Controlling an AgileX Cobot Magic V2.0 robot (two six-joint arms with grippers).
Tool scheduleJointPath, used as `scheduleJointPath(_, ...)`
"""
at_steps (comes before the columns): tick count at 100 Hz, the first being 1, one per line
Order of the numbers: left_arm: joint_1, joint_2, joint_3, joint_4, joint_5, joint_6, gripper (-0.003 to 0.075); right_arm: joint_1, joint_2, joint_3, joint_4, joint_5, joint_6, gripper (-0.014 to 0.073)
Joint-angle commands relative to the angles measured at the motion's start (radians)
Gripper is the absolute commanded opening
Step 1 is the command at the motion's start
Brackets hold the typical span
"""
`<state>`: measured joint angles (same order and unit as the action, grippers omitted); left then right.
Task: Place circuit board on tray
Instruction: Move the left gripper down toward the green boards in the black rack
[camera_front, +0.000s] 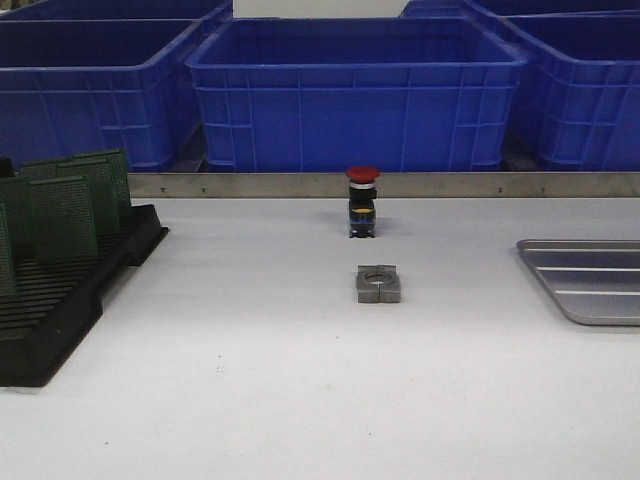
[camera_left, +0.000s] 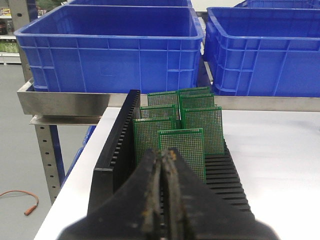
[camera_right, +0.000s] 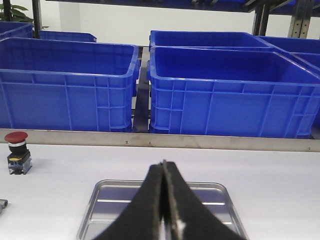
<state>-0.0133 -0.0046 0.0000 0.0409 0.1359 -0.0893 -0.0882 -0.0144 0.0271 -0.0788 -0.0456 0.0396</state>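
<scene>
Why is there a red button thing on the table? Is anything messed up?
Nothing looks messed up. The red button and metal block stand neatly mid-table, the green boards sit upright in their black rack, and the tray lies flat.

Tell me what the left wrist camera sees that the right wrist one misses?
Left wrist only: green boards standing in a black rack, with the shut left tool before them. Right wrist only: the tray, a red button, and the shut right tool. Both show blue bins and the white table.

No readable text or labels anywhere.
</scene>
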Motion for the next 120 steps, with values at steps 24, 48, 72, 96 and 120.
scheduleJointPath(24,0.000,-0.031,0.049,-0.007,-0.096,-0.003,-0.0020,-0.005,-0.022,-0.013,-0.003,-0.072,-0.008,-0.0061)
scheduleJointPath(48,0.000,-0.031,0.049,-0.007,-0.144,-0.003,-0.0020,-0.005,-0.022,-0.013,-0.003,-0.072,-0.008,-0.0061)
scheduleJointPath(72,0.000,-0.031,0.049,0.007,-0.173,-0.003,-0.0020,-0.005,-0.022,-0.013,-0.003,-0.072,-0.008,-0.0061)
scheduleJointPath(96,0.000,-0.029,-0.050,0.007,-0.071,-0.003,-0.0020,-0.005,-0.022,-0.013,-0.003,-0.072,-0.008,-0.0061)
scheduleJointPath(120,0.000,0.079,-0.288,-0.005,0.211,-0.048,-0.0020,-0.005,-0.022,-0.013,-0.003,-0.072,-0.008,-0.0061)
